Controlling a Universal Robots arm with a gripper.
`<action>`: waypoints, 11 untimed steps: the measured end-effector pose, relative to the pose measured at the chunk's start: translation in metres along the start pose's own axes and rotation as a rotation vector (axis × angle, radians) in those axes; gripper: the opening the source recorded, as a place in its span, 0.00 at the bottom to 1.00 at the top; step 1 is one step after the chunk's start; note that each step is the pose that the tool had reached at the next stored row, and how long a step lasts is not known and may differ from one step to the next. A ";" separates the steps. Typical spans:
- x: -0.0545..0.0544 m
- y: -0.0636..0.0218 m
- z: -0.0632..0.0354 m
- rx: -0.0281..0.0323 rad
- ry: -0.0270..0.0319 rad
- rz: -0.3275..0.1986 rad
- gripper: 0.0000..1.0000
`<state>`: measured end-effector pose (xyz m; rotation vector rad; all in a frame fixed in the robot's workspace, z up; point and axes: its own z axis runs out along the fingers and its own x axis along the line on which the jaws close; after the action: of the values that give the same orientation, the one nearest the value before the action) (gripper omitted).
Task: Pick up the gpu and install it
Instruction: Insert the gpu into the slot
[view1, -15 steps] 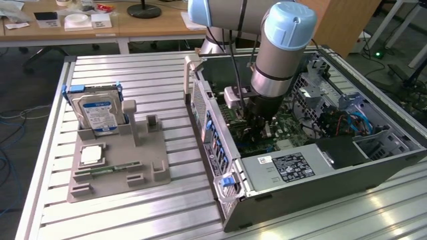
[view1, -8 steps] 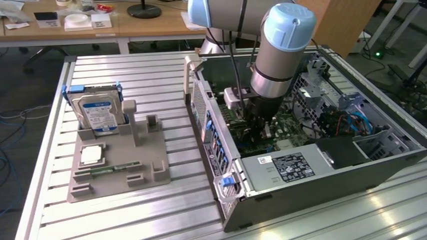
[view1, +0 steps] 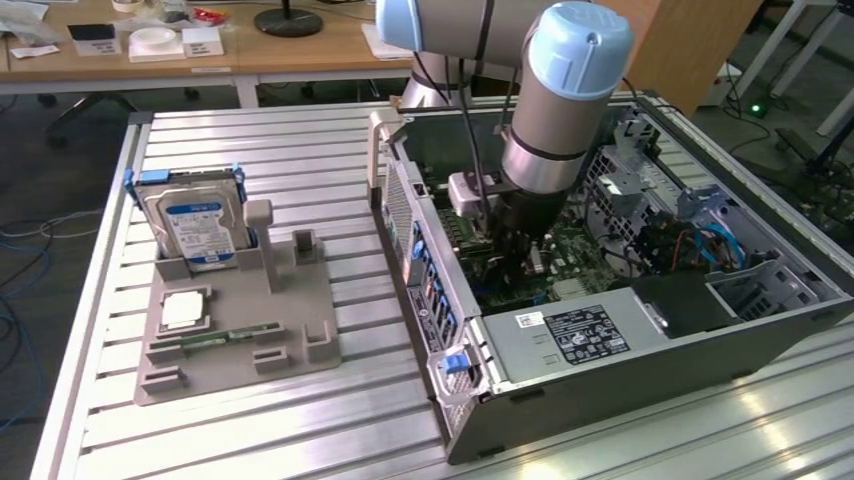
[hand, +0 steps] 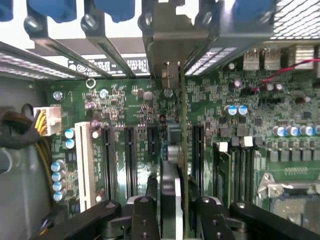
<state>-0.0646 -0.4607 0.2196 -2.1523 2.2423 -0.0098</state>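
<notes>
Labels: white sticker on power supply (view1: 587, 335), lower centre of exterior view, text unreadable; blue-white label on hard drive (view1: 195, 228) at left, unreadable. Arm reaches straight down into open computer case (view1: 441, 300). End effector (hand: 176, 197) narrow around gpu (hand: 183, 150), standing edge-on on motherboard (hand: 125, 100) between slots; grip or release, cannot tell.

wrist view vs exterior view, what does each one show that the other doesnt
Wrist view alone: the gpu seen edge-on, standing upright over the motherboard's expansion slots, its bracket at the rear slot openings, with the fingers on either side of it. Exterior view alone: the grey parts tray on the table, holding the hard drive and memory stick, and the arm reaching down into the computer case. Both: the case's interior with the green motherboard.
</notes>
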 end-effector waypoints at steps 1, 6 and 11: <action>0.000 -0.0001 -0.0034 0.0013 -0.0002 0.000 0.35; 0.000 -0.0006 -0.0230 0.0057 -0.0002 0.000 0.35; -0.001 -0.0012 -0.0425 0.0105 -0.0004 0.000 0.35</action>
<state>-0.0646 -0.4606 0.2621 -2.1471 2.2367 -0.0211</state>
